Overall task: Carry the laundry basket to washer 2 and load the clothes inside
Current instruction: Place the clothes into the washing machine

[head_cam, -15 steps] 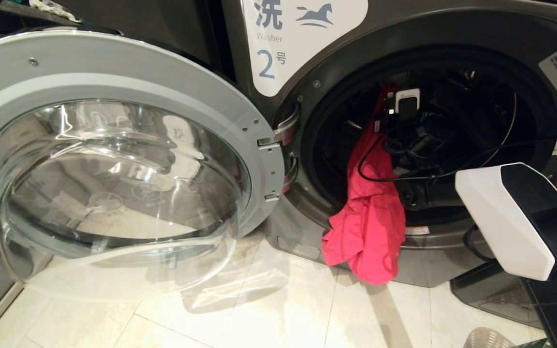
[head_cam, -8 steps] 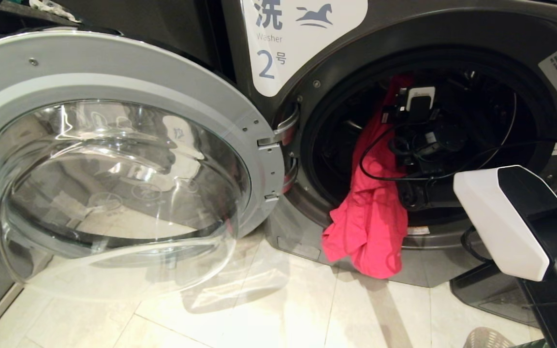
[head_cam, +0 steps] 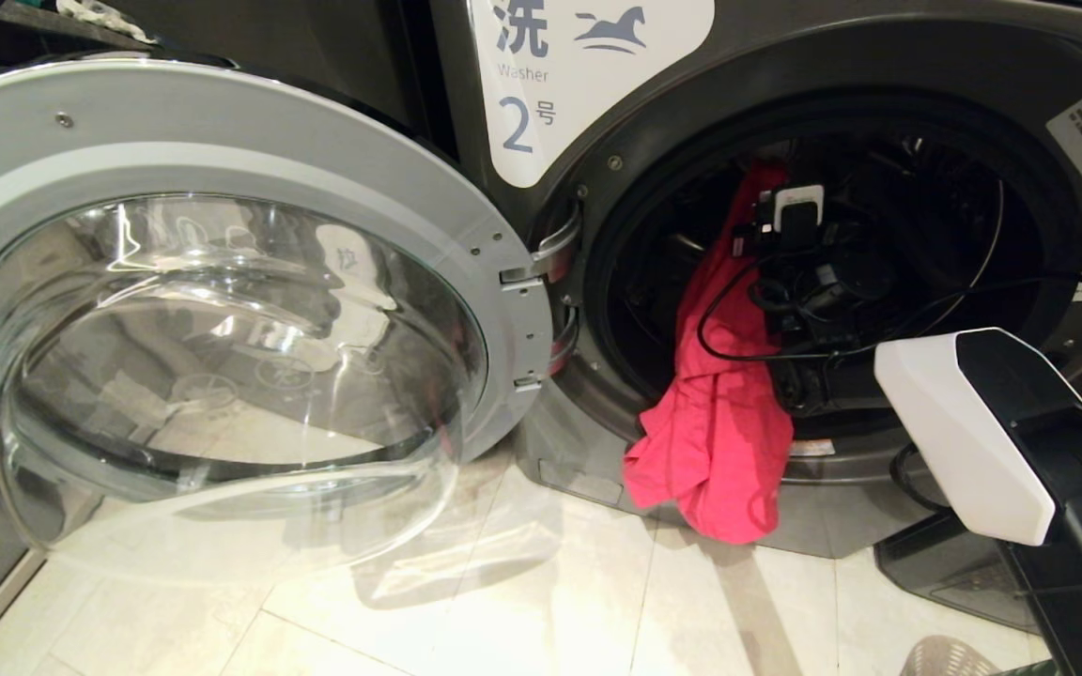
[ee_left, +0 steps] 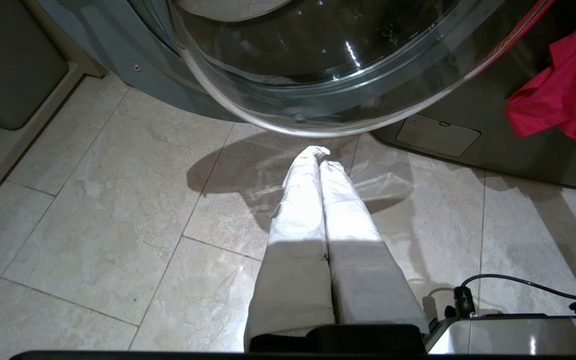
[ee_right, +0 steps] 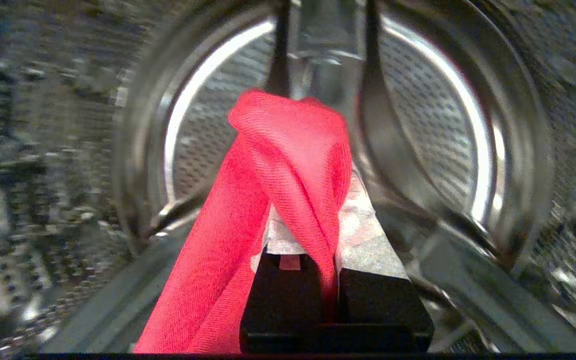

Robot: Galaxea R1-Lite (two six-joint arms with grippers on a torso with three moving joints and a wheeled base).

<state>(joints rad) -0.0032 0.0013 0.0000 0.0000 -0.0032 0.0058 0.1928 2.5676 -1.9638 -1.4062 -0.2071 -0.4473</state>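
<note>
Right claw [ee_right: 313, 220] pinching 1 red cloth [head_cam: 719, 413], washer 2 [head_cam: 597, 84]

Washer 2 [head_cam: 879, 56] has a dark grey, matt metal-looking front, and its open door [head_cam: 222, 310] is a smooth grey ring around glossy, clear glass. The drum [ee_right: 468, 150] is shiny perforated metal, against which the red-pink cloth [head_cam: 719, 413] shows a soft, finely ribbed weave. The floor [ee_left: 93, 225] is smooth, faintly glossy beige tile.
</note>
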